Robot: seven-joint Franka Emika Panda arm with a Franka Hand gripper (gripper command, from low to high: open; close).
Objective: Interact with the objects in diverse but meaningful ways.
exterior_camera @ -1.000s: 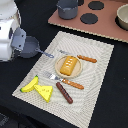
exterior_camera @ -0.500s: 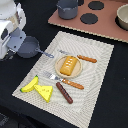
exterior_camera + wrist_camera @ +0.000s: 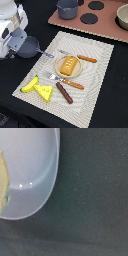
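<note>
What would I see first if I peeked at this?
First, the bread loaf on its plate in the middle of the striped placemat. Then the yellow banana and cheese wedge near the mat's front corner, and the big white robot arm at the exterior view's left.

The exterior view is looking down at an angle from above, taking in the whole placemat (image 3: 70,70) on the dark worktop (image 3: 112,95). The wrist view is facing down very near a pale rounded rim (image 3: 45,183) and dark surface; what they are sharing is unclear.
</note>
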